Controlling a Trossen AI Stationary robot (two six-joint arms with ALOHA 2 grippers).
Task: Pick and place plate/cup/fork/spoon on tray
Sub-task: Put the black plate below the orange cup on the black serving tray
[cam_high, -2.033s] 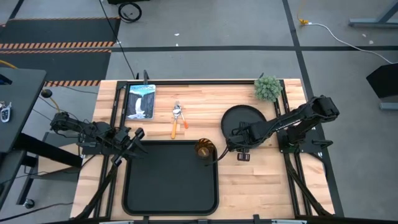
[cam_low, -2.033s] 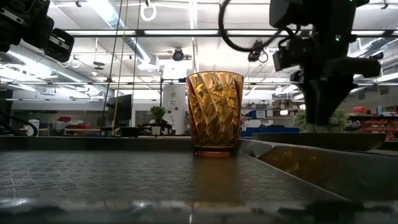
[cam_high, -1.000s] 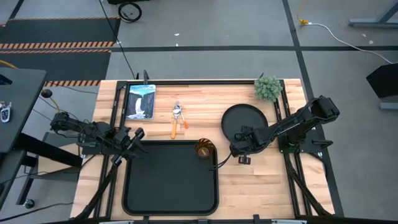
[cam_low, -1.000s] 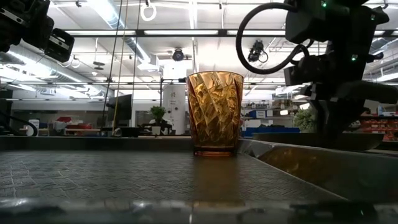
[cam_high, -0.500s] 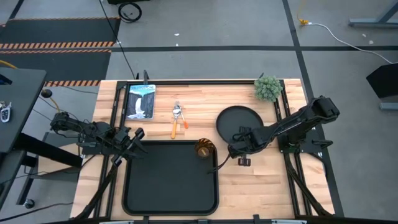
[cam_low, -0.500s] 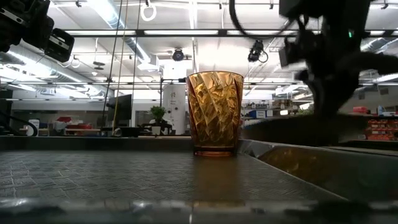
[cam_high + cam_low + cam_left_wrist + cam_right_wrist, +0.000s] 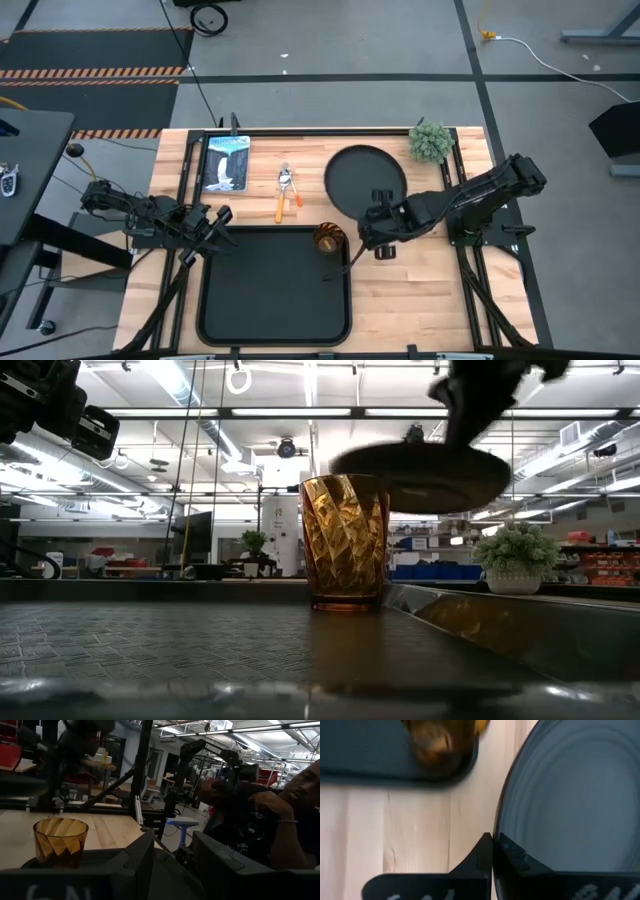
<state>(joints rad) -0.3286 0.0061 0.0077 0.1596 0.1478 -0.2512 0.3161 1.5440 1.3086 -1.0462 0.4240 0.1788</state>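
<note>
The round black plate [image 7: 364, 178] hangs in the air above the table's far middle, with my right gripper [image 7: 379, 218] shut on its near rim. In the low view the plate [image 7: 420, 472] floats edge-on, above the height of the amber cup's [image 7: 346, 540] rim. The cup [image 7: 329, 238] stands upright in the far right corner of the black tray [image 7: 270, 300]. A fork and a spoon with orange handles [image 7: 286, 197] lie on the wood beyond the tray. My left gripper [image 7: 219, 217] waits open at the tray's far left corner. My right gripper pinches the plate's rim [image 7: 499, 831] on its near side between its two fingers, one finger over the plate's top face and one outside the edge. The fingers come from above, slanting from the table's near right. The plate is lifted clear and nearly level.
A small potted plant [image 7: 430, 142] stands at the far right and a picture card [image 7: 225, 163] lies at the far left. The tray's floor [image 7: 180, 645] is bare apart from the cup. A person [image 7: 285, 795] sits beyond the table in the left wrist view.
My right gripper has risen and gone toward the table's left and far edges with the plate. The plate, which lay on the wood at the right, first slid left and is now lifted clear, hanging higher than the cup.
</note>
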